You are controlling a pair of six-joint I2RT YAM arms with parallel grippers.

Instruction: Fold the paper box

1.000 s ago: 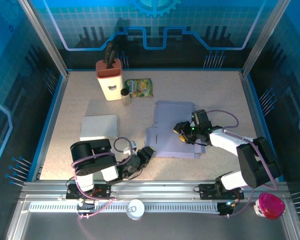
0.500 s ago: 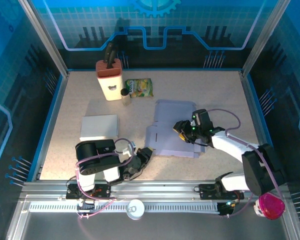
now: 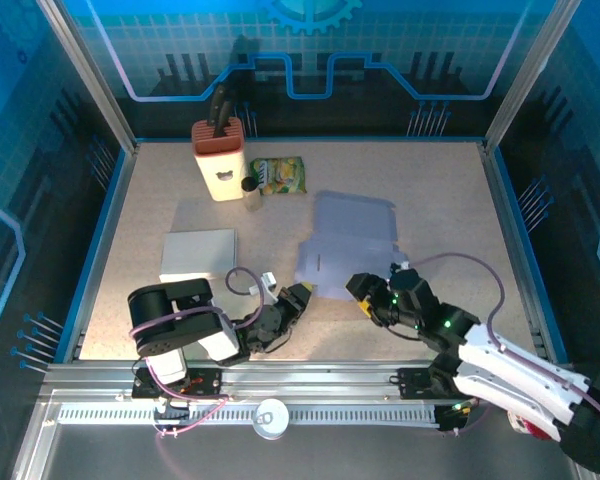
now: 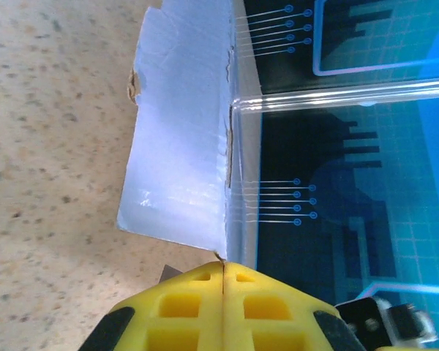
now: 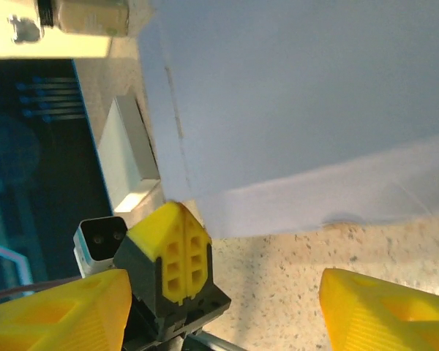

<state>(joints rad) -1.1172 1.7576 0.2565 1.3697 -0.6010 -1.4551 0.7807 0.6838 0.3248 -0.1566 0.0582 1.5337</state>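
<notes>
Now the paper box (image 3: pixel 348 240), a flat sheet of pale lavender cardboard, lies on the speckled table (image 3: pixel 440 200) a little right of centre, just beyond both grippers. At the sheet's near-left corner, the left gripper (image 3: pixel 300 296) has its 2 yellow fingers (image 4: pixel 183 300) pressed together. The corner touches their seam in the left wrist view, but I cannot tell whether it is pinched. By the sheet's near edge, the right gripper (image 3: pixel 363 293) has its 2 fingers (image 5: pixel 384 311) spread wide, short of the cardboard. Far left stand a knife block (image 3: pixel 220 158) and a green snack packet (image 3: pixel 278 175). A white flat box (image 3: pixel 198 253) lies left of the sheet.
</notes>
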